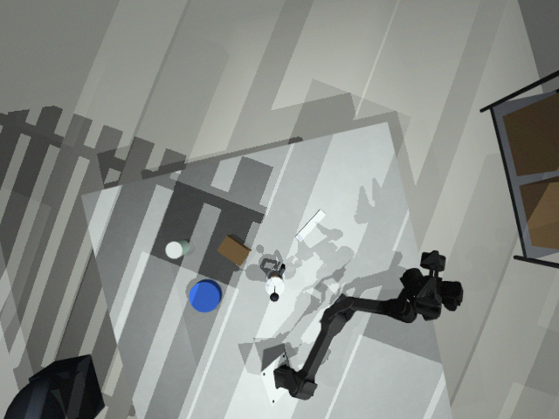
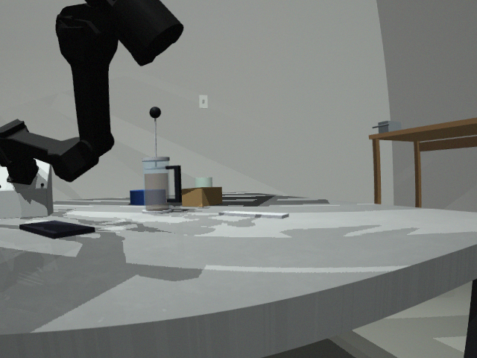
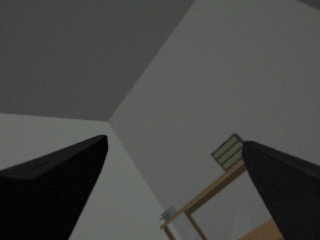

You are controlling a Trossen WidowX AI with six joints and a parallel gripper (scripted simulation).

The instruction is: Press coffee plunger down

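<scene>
Gripper wide open, empty, high off the table's edge, press mid-table, cardboard box just beside, blue cylinder near.
</scene>
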